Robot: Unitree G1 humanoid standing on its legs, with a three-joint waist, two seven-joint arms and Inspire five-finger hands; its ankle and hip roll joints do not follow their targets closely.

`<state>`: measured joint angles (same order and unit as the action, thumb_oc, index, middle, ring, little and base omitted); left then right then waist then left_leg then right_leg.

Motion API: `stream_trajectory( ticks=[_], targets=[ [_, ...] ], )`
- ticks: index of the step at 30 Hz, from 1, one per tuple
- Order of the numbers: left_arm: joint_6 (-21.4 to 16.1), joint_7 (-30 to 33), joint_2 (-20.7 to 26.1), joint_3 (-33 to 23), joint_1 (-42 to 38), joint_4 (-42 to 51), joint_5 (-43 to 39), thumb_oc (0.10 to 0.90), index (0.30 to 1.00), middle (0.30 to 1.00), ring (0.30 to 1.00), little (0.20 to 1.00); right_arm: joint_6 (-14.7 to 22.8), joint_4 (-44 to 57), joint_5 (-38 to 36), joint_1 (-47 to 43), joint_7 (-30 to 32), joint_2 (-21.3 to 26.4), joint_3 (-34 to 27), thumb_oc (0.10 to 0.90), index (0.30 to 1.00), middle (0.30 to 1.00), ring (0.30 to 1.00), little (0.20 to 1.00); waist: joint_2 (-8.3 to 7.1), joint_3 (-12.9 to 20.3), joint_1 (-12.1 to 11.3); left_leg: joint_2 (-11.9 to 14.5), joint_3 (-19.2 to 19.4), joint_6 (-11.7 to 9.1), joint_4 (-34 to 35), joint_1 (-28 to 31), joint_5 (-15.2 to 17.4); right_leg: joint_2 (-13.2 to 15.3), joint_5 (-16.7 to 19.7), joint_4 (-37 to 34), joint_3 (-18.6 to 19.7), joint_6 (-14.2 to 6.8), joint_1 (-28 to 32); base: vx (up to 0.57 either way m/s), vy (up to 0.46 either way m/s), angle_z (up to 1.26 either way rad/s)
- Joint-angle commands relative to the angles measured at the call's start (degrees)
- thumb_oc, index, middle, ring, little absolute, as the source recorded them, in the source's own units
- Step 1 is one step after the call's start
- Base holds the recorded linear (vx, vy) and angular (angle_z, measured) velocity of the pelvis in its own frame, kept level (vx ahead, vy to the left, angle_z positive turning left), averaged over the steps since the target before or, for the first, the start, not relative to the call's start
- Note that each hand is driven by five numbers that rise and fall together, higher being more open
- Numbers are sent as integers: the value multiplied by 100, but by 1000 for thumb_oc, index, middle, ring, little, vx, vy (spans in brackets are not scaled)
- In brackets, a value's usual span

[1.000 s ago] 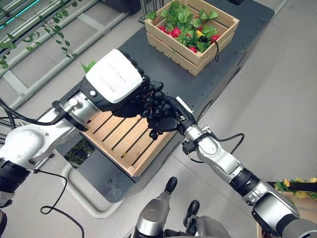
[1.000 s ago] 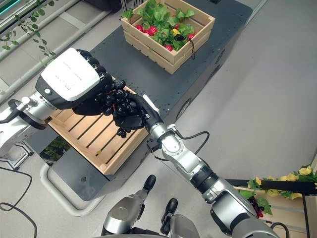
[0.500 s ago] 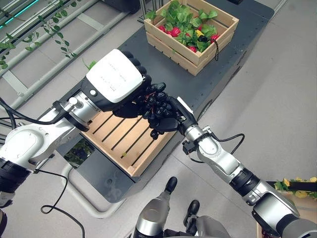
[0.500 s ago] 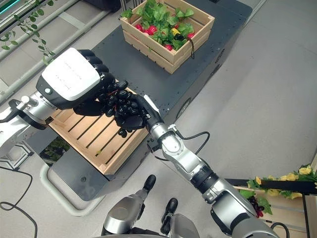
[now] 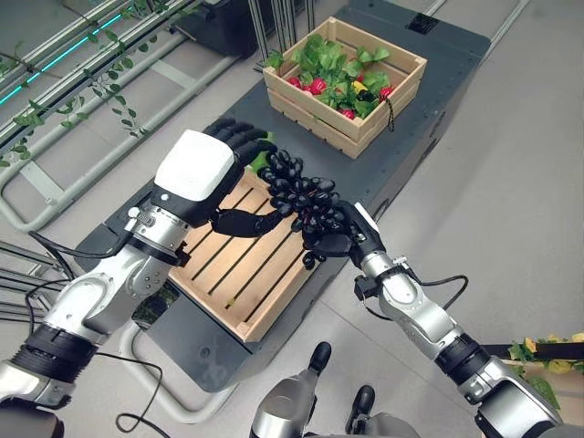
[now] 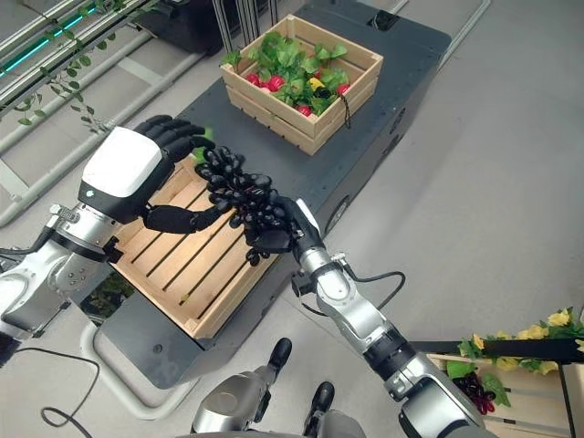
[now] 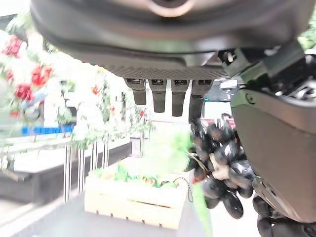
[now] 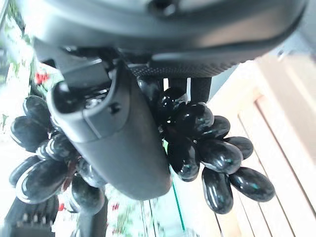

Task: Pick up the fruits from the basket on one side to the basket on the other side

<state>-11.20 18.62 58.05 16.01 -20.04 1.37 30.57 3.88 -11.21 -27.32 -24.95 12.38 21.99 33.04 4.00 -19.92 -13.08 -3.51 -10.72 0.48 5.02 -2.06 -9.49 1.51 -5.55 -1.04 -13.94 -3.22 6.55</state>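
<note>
Over near crate, grapes in right hand

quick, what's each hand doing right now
Left hand: open, fingers straight beside the grapes.
Right hand: shut on the grapes.

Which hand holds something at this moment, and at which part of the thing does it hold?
The right hand holds the bunch of dark grapes at its lower end, fingers curled round it, above the empty wooden crate. The left hand is open beside the bunch.
</note>
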Motion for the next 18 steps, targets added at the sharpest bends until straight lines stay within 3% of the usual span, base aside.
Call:
stream_trajectory(
  ticks=[1,10,18],
  targets=[
    [124,205,-178,-706,403,-498,-630,800,900,900,900,900,1026,186,307,374,148,-407,-124,400,300,300,300,300,-298,1609,190,-162,402,28,-2,293,877,168,445,-247,110,-132,-243,-28,-14,-5],
    [25,205,-547,-531,130,-539,-1075,800,900,900,900,900,1210,312,500,739,124,-233,-383,400,300,300,300,300,-300,1580,518,-112,594,30,-2,332,943,100,455,-230,315,-131,-287,-29,-16,-13],
    [40,447,-1160,-170,-162,-676,-1602,800,900,900,900,900,1306,583,553,1283,-76,89,-701,400,300,300,300,300,-298,1557,1024,-68,870,38,-2,396,1029,7,594,-396,738,-151,-328,-24,-4,-21]
  ],
)
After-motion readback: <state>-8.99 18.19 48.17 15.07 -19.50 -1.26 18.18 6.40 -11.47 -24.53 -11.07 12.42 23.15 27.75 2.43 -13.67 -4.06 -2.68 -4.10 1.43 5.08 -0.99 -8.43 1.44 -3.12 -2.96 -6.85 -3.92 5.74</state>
